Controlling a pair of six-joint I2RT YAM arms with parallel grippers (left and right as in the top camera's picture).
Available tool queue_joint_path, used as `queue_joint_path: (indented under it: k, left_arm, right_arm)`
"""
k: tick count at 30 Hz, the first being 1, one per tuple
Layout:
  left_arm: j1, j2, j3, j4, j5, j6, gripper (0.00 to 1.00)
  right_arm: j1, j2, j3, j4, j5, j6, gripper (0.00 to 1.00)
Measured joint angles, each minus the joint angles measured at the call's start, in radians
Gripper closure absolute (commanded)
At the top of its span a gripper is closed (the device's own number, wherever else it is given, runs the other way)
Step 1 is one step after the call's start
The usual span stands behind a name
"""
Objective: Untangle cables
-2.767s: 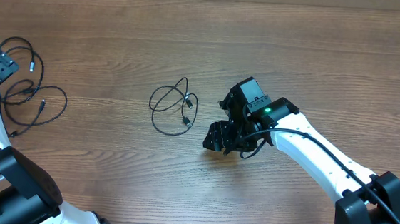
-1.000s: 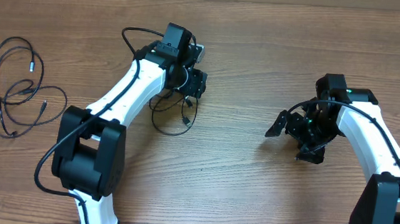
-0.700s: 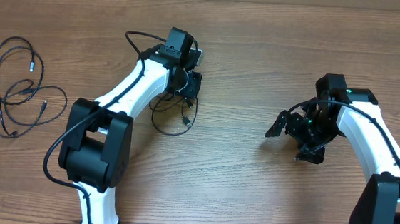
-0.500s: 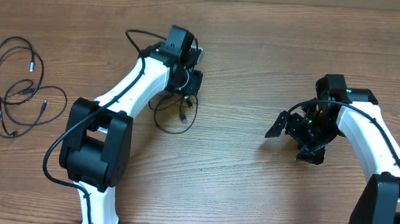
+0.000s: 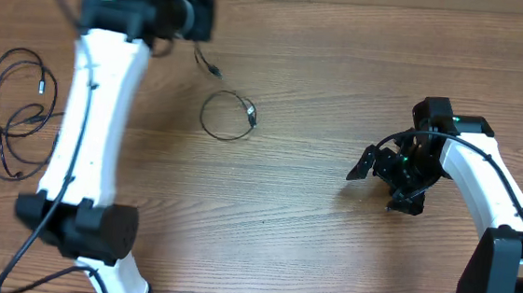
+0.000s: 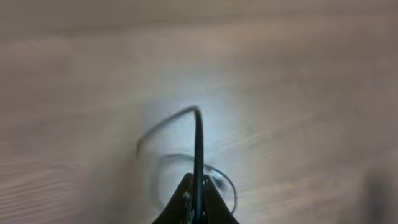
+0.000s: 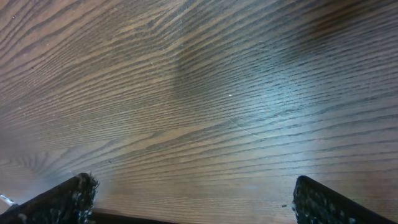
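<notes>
Black and thin, a flexible cord (image 6: 198,143) is pinched between the shut jaws of the left gripper (image 6: 195,200), held high above the brown wooden table (image 5: 324,67). The cord's lower loop (image 5: 227,116) is down by the tabletop; I cannot tell whether it touches. A loose black cable bundle (image 5: 21,114) lies well apart, far left. The right gripper (image 7: 196,202) gapes wide over the wood, holding nothing.

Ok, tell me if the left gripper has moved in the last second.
Yes. The left gripper swung toward the far table edge, away from the unmoved right gripper.
</notes>
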Motion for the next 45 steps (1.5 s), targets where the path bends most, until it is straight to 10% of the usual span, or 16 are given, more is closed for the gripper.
queue_joint_path:
  k: [13,20,29,45]
  left_arm:
    - [0.419,-0.082,0.169,-0.02,-0.429,-0.025,0.96]
    - [0.551,-0.082,0.169,-0.113,-0.364,-0.156,0.89]
    - [0.443,-0.079,0.152,-0.114,-0.008,-0.175,0.96]
    - [0.103,0.087,0.14,-0.215,0.127,-0.078,0.96]
  right_arm:
    - [0.0,0.0,0.0,0.002,0.0,0.0,0.0]
    - [0.0,0.0,0.0,0.005,0.0,0.0,0.0]
    - [0.0,0.0,0.0,0.005,0.0,0.0,0.0]
    - [0.0,0.0,0.0,0.01,0.0,0.0,0.0]
